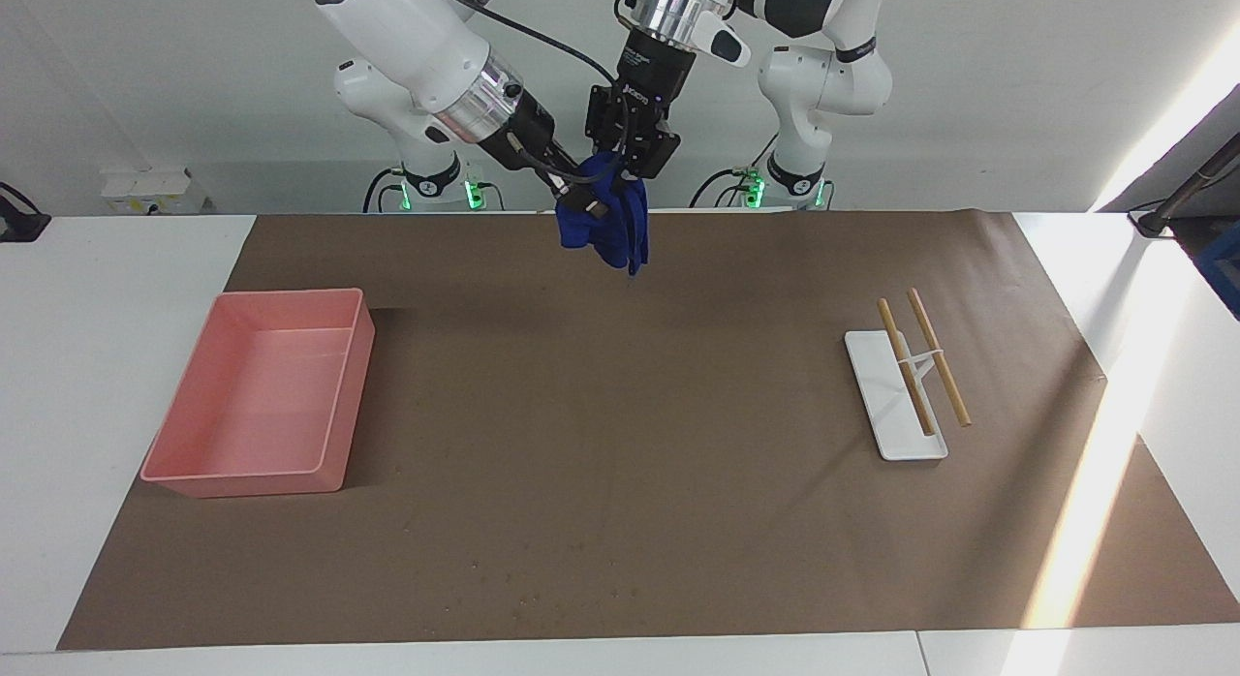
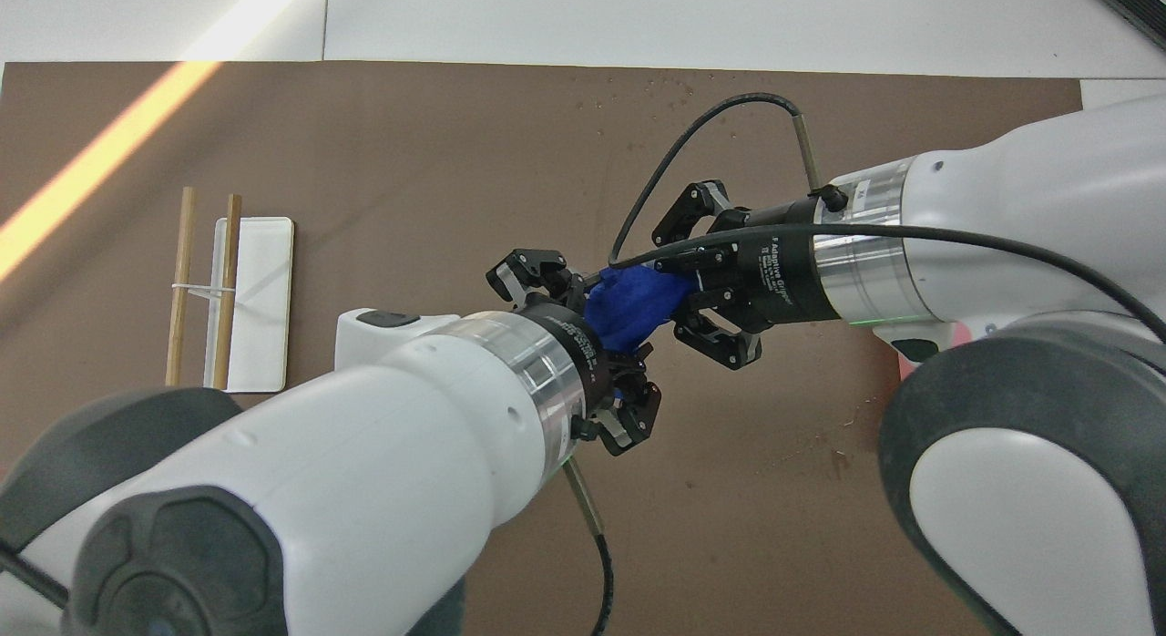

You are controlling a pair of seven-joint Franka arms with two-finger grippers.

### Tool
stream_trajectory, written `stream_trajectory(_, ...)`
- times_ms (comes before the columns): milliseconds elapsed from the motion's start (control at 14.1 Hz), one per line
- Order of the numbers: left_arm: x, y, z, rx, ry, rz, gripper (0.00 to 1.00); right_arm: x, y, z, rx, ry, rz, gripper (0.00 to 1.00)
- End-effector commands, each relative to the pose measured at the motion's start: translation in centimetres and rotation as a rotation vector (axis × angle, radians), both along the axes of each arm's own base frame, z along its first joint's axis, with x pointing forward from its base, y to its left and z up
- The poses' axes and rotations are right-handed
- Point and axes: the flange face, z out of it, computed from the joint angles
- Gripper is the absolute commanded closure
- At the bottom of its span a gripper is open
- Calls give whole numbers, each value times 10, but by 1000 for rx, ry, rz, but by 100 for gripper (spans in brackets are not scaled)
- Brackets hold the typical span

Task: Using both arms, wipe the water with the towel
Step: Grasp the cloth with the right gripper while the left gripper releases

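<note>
You see a plain white wall and a sunlight streak slanting across the brown-covered table.

- White table — covered mid-span by a brown paper mat.
- Pink tray on the mat, toward the right arm's end.
- White rectangular dish with two banded wooden sticks — toward the left arm's end.

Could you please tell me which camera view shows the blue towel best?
The facing view: the towel hangs in full between the right gripper and left gripper. The overhead view shows only a patch of it, hemmed in by both wrists.
</note>
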Motion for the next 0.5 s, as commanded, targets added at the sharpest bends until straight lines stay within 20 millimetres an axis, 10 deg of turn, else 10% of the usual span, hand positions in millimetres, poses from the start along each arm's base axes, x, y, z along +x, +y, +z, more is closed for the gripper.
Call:
stream_trajectory(0,6,11,-6,-10,75,215,0,16,-7,-1,-40,-83,-24,100)
stream_trajectory(425,32,76,-43,170,75,106,0,80,-32,-56,-90,-240,-53,100)
